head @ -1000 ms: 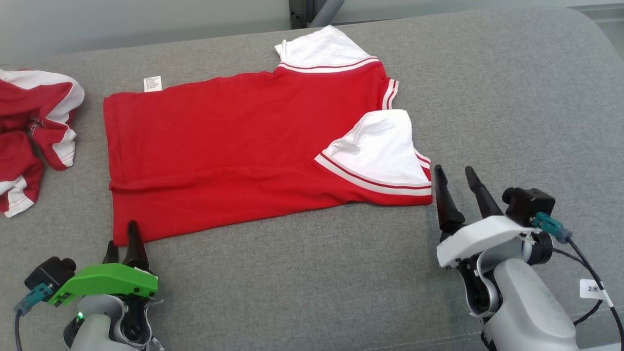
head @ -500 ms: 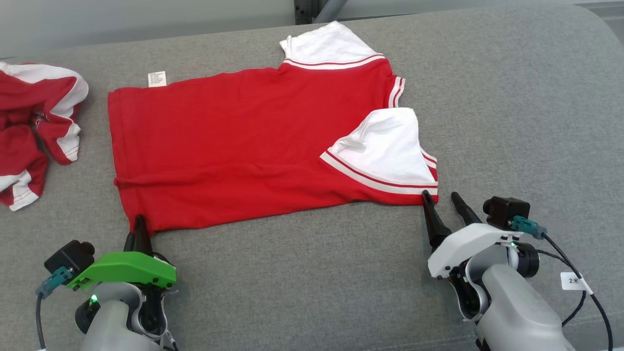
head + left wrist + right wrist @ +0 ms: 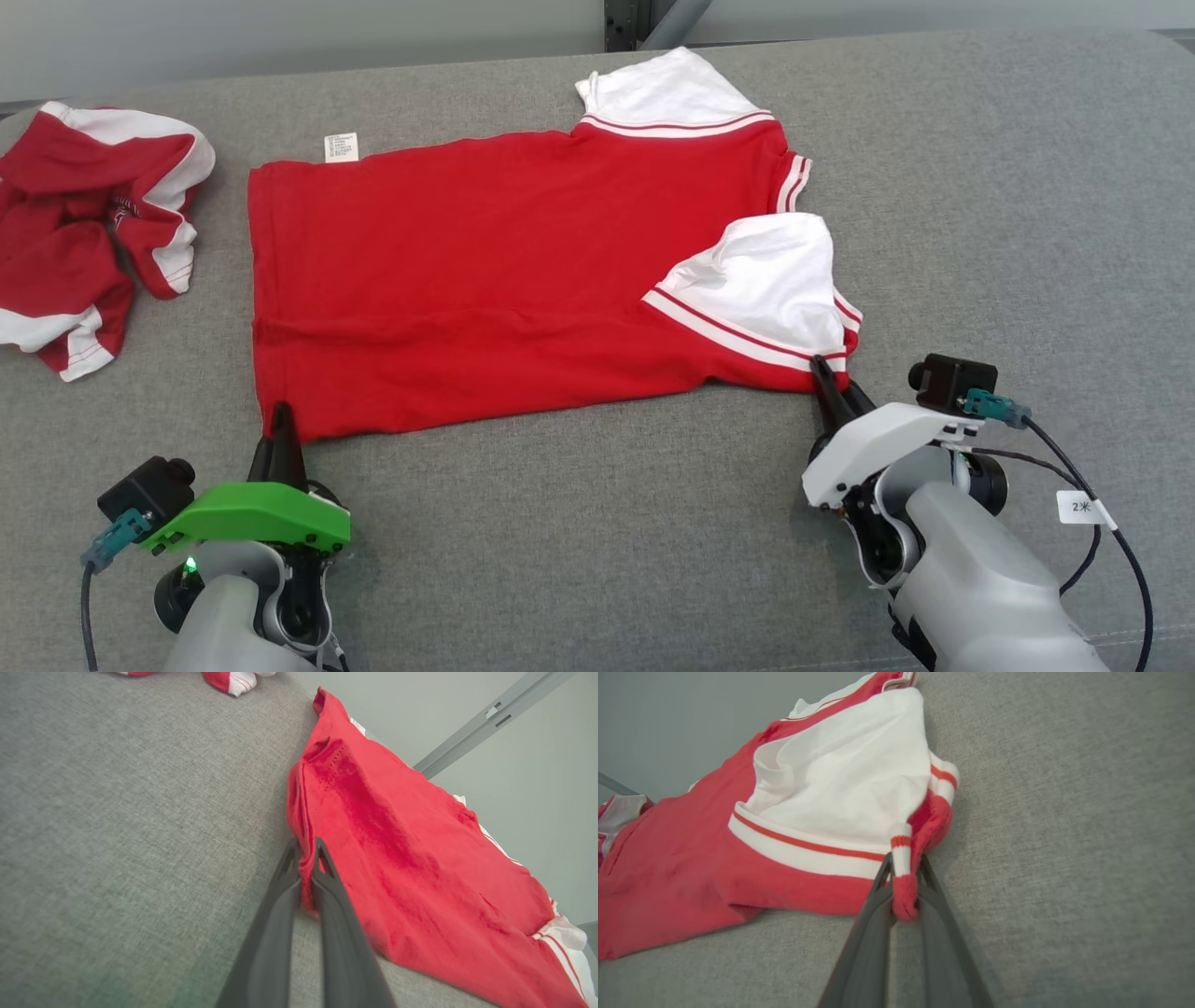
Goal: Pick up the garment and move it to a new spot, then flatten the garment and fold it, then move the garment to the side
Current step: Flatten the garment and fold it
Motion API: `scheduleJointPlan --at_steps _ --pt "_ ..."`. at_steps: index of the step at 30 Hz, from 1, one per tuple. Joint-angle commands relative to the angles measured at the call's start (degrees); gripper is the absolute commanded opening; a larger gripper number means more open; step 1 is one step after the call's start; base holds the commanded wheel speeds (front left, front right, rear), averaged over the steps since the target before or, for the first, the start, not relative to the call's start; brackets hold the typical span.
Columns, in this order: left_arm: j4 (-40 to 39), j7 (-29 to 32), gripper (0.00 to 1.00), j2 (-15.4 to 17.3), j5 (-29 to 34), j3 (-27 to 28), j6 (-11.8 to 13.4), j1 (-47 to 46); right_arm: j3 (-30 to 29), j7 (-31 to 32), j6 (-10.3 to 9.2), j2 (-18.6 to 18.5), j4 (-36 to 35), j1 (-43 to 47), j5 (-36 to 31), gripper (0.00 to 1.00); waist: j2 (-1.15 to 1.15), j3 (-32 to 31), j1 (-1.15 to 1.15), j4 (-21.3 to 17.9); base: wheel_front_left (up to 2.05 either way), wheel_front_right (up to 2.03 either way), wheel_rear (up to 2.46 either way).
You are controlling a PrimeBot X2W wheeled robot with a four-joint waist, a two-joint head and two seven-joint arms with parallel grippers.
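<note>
Now right end effector (image 3: 825,375) on garment (image 3: 467,271)

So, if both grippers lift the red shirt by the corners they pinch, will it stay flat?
Probably not: the red shirt is thin cloth, already bunched where the left gripper and right gripper pinch it, so the middle should sag. It looks light, so those small pinches will likely hold. The white sleeve folded onto the body may flop open.
</note>
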Motion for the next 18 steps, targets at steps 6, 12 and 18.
scheduleJointPlan --at_steps 6,12,18 --pt "-4.2 -0.5 0.00 1.0 -0.8 -1.4 -0.2 3.2 -1.0 -0.2 0.01 -2.8 -3.0 1.5 -0.1 0.00 0.40 -1.2 0.00 -0.6 0.00 0.00 0.00" --pt "-11.5 0.8 0.00 1.4 -2.6 -2.6 -0.2 10.5 -2.2 1.2 -0.01 -6.5 -11.3 7.8 1.8 0.00 0.40 -2.0 0.00 -1.0 0.00 0.00 0.00" --pt "-19.1 3.5 0.00 1.4 -2.9 -3.6 1.5 20.4 -5.9 4.6 -0.03 -8.6 -21.0 17.5 0.6 0.00 0.40 -3.1 0.00 -1.2 0.00 0.00 0.00"
